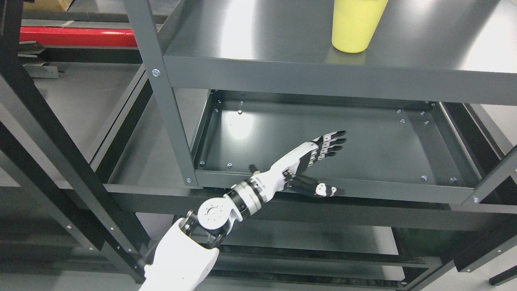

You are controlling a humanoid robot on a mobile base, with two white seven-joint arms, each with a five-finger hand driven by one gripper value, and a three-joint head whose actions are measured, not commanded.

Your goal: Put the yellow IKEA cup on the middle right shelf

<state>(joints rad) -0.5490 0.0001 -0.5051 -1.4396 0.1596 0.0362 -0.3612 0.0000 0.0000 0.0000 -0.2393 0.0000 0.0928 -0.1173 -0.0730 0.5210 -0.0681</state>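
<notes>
The left arm (181, 258) rose from the bottom edge at about seven o'clock, its white shell ending in a round silver joint, and the forearm ran up toward two o'clock. The left hand (311, 161) was held flat in front of the lower grey shelf tray (404, 186), palm turned sideways. Its four fingers (333, 143) lay straight and close together, pointing toward two o'clock, while the thumb (319, 189) stuck out apart from them toward four o'clock, over the tray's front lip. The hand was wide open and held nothing. No right arm showed.

The yellow cup (355, 24) stood upright on the upper grey shelf (262, 40), at about one o'clock in the view, its rim cut off by the top edge. It was well apart from the hand, up toward twelve o'clock from the fingertips, near the shelf's front edge.

The lower tray had a raised rim with small bolts along its corners and sides, and a bright patch of reflected light at its ten o'clock corner. A grey upright post (161, 101) joined the two levels at eleven o'clock. Black frame beams (48, 133) crossed diagonally at nine o'clock, and a red bar (76, 37) lay behind them at ten o'clock.
</notes>
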